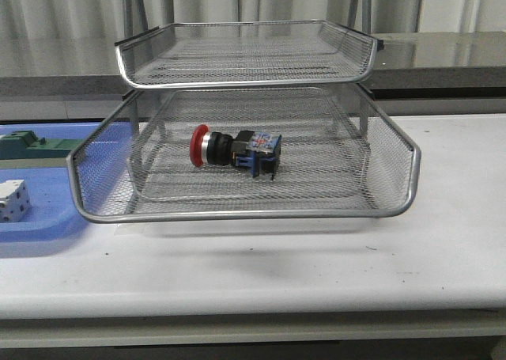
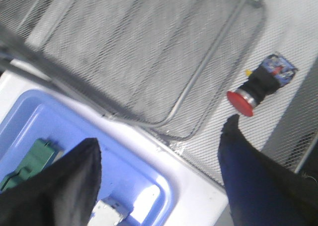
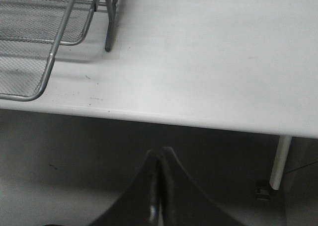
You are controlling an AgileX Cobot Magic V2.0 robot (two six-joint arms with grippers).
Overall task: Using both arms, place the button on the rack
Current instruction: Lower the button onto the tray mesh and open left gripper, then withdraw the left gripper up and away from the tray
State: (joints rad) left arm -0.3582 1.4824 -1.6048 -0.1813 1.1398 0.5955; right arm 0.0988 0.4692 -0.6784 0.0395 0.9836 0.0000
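Observation:
The button (image 1: 233, 149), with red head, black barrel and blue rear block, lies on its side in a lower tray of the silver wire-mesh rack (image 1: 245, 214), red head to the left. It also shows in the left wrist view (image 2: 261, 83) on the mesh. My left gripper (image 2: 161, 136) is open and empty, above the rack's edge and the blue tray, short of the button. My right gripper (image 3: 160, 154) is shut and empty, out past the table's front edge, apart from the rack's corner (image 3: 44, 79). Neither arm shows in the front view.
A blue plastic tray (image 1: 47, 229) lies left of the rack, holding a green and grey flat block (image 1: 32, 144) and a white dotted cube (image 1: 12, 199). The tray (image 2: 149, 186) and green block (image 2: 27, 164) also show in the left wrist view. White table (image 1: 443, 241) lies right of the rack.

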